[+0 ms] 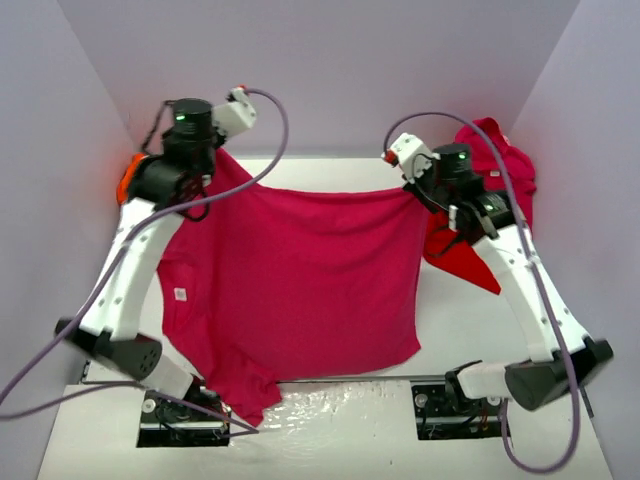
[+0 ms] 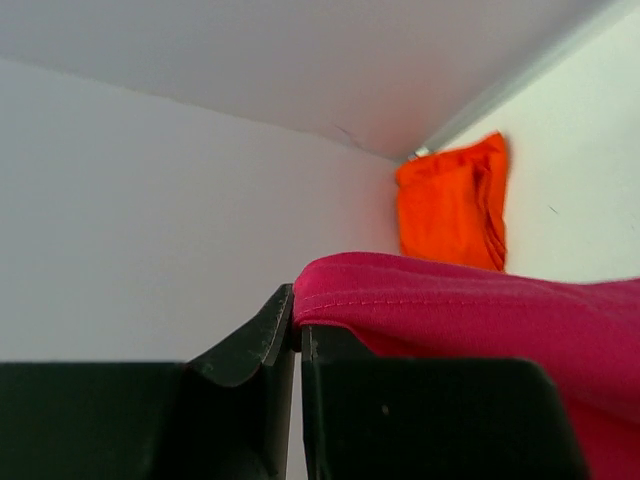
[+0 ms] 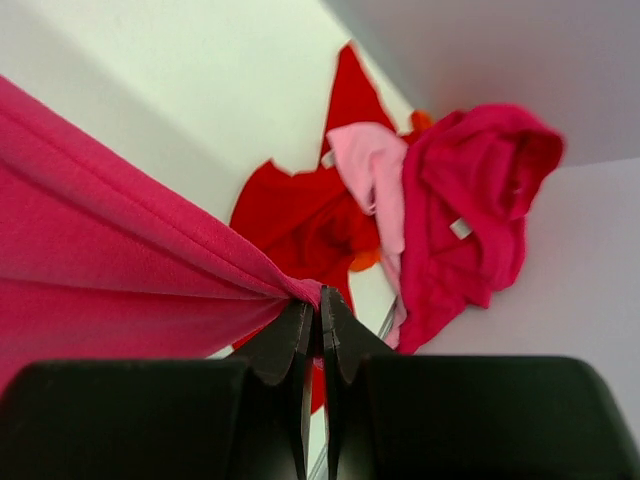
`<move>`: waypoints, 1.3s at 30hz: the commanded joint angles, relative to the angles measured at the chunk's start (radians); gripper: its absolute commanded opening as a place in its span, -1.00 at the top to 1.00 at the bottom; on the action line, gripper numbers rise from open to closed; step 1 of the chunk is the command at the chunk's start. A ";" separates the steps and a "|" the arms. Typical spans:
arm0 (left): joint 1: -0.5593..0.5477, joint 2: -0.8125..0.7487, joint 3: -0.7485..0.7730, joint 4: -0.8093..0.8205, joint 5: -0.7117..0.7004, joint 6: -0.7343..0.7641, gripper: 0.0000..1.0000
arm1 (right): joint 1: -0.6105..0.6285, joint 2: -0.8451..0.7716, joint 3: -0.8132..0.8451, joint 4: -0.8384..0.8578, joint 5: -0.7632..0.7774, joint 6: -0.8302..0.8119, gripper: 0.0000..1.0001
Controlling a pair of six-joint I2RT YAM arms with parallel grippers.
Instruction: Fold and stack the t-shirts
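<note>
Twin robot arms hold a magenta t-shirt (image 1: 300,280) spread over the middle of the white counter (image 1: 470,320). Its upper edge is stretched taut from 10 o'clock to 2 o'clock, and its lower part trails toward 6 o'clock. The left jaws are pinched fully closed on one end of that edge, and the right jaws are closed on the other. A folded orange t-shirt (image 2: 455,200) lies in the 10 o'clock corner. A heap of red and pink shirts (image 3: 470,200) sits at 2 o'clock.
</note>
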 commanded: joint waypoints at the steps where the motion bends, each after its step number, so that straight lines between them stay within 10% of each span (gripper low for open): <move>1: 0.048 0.118 -0.085 0.194 0.023 0.021 1.00 | -0.013 0.114 -0.084 0.180 0.072 -0.062 1.00; 18: 0.228 0.687 0.079 0.568 0.053 0.174 1.00 | -0.197 0.881 0.388 0.265 0.108 -0.021 1.00; 27: 0.223 0.723 0.127 0.634 -0.022 0.234 1.00 | -0.146 0.846 0.441 0.264 0.133 -0.008 1.00; 39: 0.185 0.319 -0.376 0.571 -0.003 0.241 1.00 | -0.002 0.548 0.075 0.234 0.148 -0.023 1.00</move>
